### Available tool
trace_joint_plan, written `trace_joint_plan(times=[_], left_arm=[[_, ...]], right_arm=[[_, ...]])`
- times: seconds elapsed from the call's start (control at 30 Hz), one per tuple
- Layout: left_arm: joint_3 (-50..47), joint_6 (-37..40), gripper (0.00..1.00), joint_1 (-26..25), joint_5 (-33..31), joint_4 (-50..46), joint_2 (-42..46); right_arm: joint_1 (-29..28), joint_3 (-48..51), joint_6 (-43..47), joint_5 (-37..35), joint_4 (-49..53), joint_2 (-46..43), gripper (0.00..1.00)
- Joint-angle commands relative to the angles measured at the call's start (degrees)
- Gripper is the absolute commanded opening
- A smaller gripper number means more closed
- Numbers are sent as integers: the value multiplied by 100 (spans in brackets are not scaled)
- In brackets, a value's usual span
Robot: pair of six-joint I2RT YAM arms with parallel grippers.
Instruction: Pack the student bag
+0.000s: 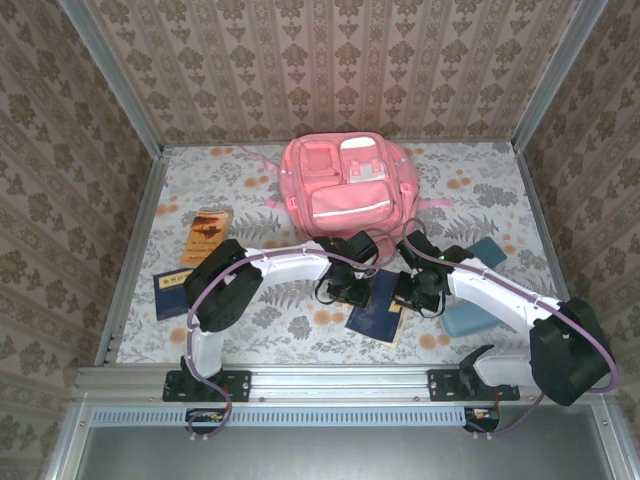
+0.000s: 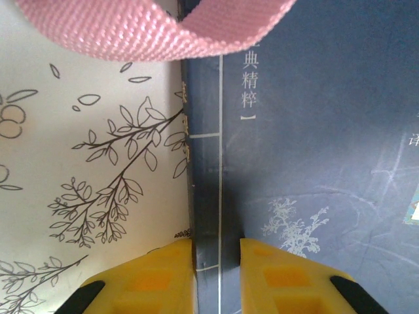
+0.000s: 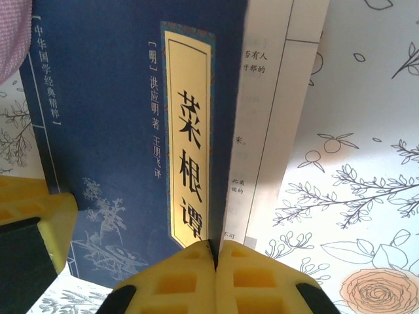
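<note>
**Both grippers on the dark blue book, near side of the student bag**

Position. The student bag (image 1: 345,185) lies flat at the far middle of the table (image 1: 480,190), front pockets facing up. It is not held. Both of my arms reach in to the strip of table just in front of it.

Left gripper (image 2: 216,275). The jaws are narrow and closed on the spine of the dark blue book (image 2: 314,163). One yellow finger (image 2: 167,278) sits on the floral-table side and the other on the cover side, with the spine strip filling the gap between them. A pink strap (image 2: 131,29) of the bag loops across the top of this wrist view, above the book's upper end.

Right gripper (image 3: 215,261). The jaws are fully together, pinching the free edge of the book's front cover (image 3: 131,150). The cover is raised off the text block, and a printed white page (image 3: 275,98) shows beside it. A yellow finger (image 3: 39,216) of my left gripper appears at the book's other edge.

From above, the book (image 1: 378,318) lies between the two grippers (image 1: 350,288) (image 1: 418,295), close to the bag's near edge.

Other items. A teal pencil case (image 1: 468,320) is just right of my right gripper. An orange book (image 1: 207,235) and a second blue book (image 1: 172,292) are well to the left.
</note>
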State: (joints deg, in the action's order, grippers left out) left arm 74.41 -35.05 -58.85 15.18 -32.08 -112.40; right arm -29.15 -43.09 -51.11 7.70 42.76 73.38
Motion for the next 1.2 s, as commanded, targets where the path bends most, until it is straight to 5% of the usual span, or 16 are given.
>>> trace_joint_plan(times=[0.0,0.33,0.6,0.9,1.17], left_arm=[[-113,114,23,-39,-190,-135,-28],[46,245,59,484,187,118,1240],[-252,0,74,1256,412,678,1892],[-819,-143,93,2117,1010,1483,2256],[-1371,-566,99,2946,1756,2397,2437]], right_arm=[[-55,-97,-14,-240,69,-65,0],[12,-524,168,-1282,952,-862,0],[146,-1244,572,-1483,1147,-1102,0],[172,-2264,1800,98,238,-662,0],[203,-3290,2319,1518,-362,456,0]])
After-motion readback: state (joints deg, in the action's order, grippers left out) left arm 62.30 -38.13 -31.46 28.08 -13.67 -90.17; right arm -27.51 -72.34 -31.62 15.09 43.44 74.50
